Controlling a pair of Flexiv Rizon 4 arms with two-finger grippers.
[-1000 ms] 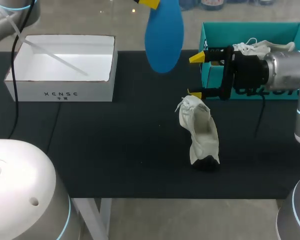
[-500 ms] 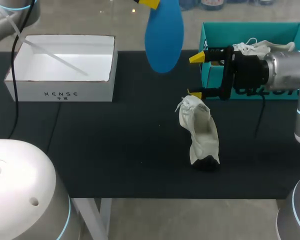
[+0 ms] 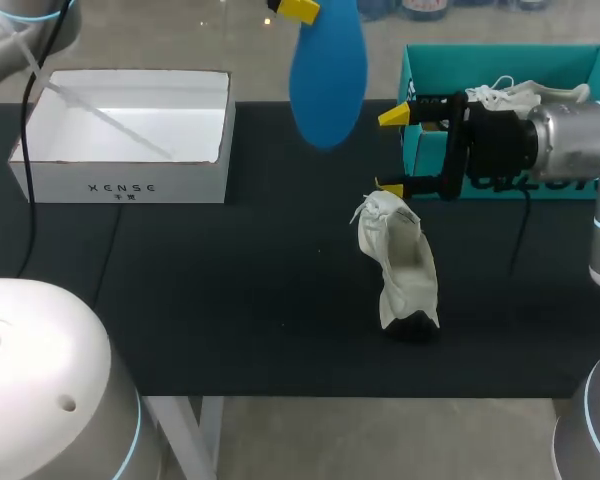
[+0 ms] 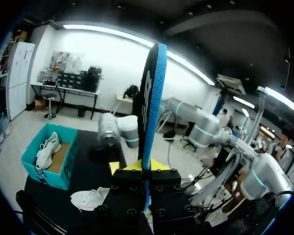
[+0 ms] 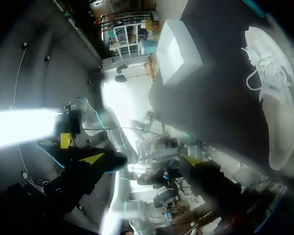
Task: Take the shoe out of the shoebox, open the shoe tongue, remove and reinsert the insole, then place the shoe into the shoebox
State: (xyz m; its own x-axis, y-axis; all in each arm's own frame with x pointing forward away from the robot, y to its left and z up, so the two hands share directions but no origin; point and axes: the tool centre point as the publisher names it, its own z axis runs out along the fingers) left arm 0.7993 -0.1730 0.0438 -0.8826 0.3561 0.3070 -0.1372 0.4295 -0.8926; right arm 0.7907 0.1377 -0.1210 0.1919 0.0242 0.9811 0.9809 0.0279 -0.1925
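Observation:
A blue insole hangs upright over the table's far middle, with my left gripper shut on its upper end. In the left wrist view the insole stands edge-on between that gripper's fingers. The white shoe lies on the black table, heel towards me, its laces at the far end. Just beyond it my right gripper is held sideways and open, nothing between its yellow tips. In the right wrist view the shoe lies off to the side of the open gripper.
The teal shoebox stands at the back right behind my right wrist, with a second white shoe in it. A white open box sits at the back left. Bare black table lies between them and in front.

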